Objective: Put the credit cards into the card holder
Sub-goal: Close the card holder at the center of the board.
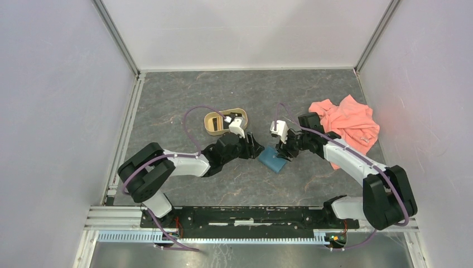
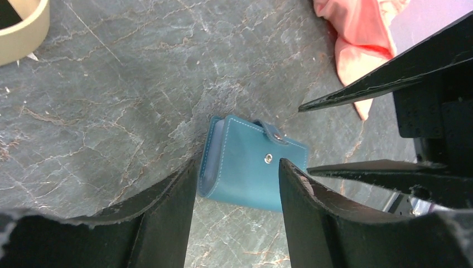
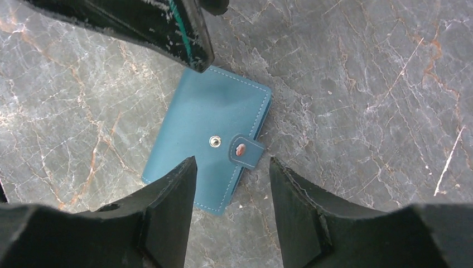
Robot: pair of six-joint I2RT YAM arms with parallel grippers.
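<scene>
Wallet (image 1: 273, 160) is laid folded shut on the table (image 1: 223, 187), strap unsnapped, between the two grippers. Left gripper (image 2: 239, 167) is seen partly open, nothing held. Right gripper (image 3: 233, 164) is likewise parted and empty, over the strap edge. Tray (image 1: 207, 124) is placed behind the left arm, cloth (image 1: 348, 120) at right.

On my left wrist view, my left fingers (image 2: 167, 223) cover the near corners of the card holder (image 2: 245, 162), and the tan tray (image 2: 33, 28) and pink cloth (image 2: 360, 33) run off the far edge. Folded, the holder hides its pockets. From above, the tray's contents are too small to tell.
</scene>
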